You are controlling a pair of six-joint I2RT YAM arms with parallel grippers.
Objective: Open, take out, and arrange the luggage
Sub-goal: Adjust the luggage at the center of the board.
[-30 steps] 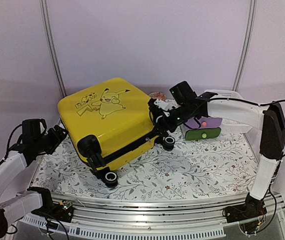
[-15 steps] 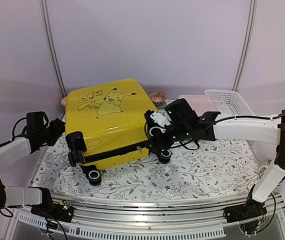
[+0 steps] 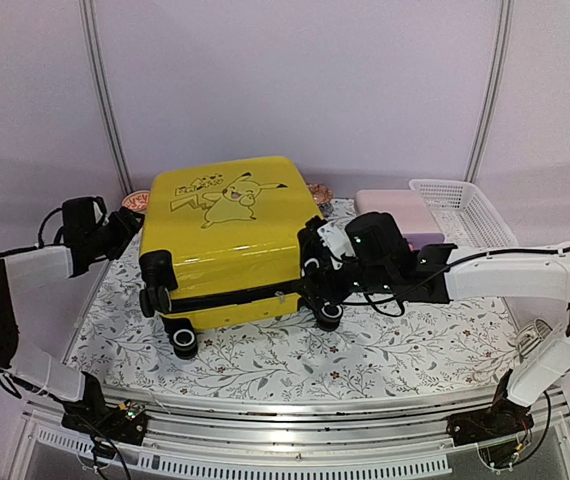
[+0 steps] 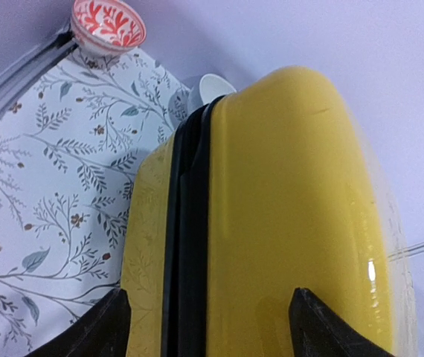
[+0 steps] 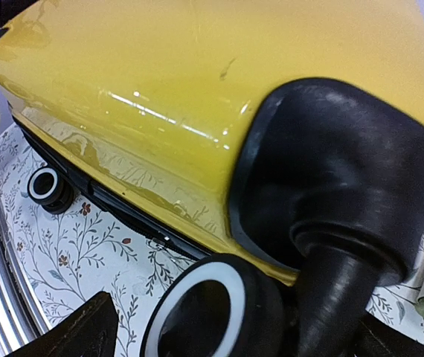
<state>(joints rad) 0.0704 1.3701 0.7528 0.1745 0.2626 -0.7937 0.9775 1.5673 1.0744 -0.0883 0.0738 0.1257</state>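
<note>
Arms stretch inward, left hand spread beside luggage, right hand spread around its wheel.

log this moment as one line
luggage: closed, drawing side up | left claw: open, at its left edge | right claw: open, straddling a wheel

Pale lilac wall panels, joined by grey vertical poles, back a table under a floral-print cloth.

- Centre: luggage fills the table middle, blocking passage between the arms.
- Front and right: open cloth gives room.
- Rear right: pink box and basket obstruct.
- Rear left: bowl near luggage.
</note>
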